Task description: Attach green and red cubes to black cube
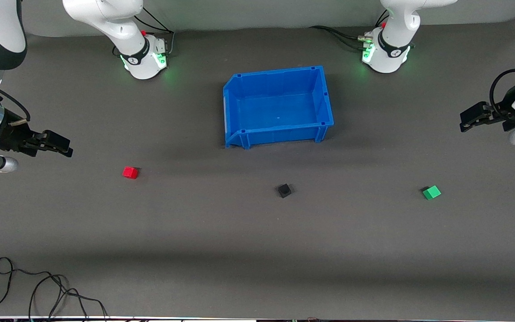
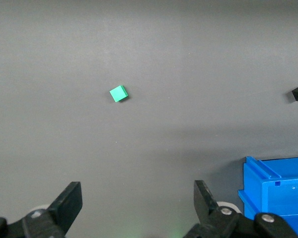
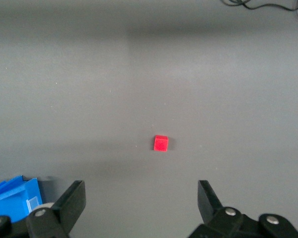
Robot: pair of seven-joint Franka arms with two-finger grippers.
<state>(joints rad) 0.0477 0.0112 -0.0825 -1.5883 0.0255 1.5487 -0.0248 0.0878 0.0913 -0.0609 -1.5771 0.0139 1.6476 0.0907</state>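
I see the small matte black cube (image 1: 284, 190) on the table between the bright red cube (image 1: 130, 172) and the bright green cube (image 1: 431, 192), all well apart and nearer the camera than the blue plastic bin (image 1: 278, 107). My left gripper (image 2: 134, 203) and right gripper (image 3: 141, 201) hang spread and empty at the table's ends, each on the side of its own cube, I think.

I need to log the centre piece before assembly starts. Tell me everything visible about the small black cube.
The small matte black cube is plain and solid-looking, resting flat on the dark grey table, slightly rotated. It lies nearer the front camera than the blue plastic bin, between the red cube and green cube. Nothing touches it.
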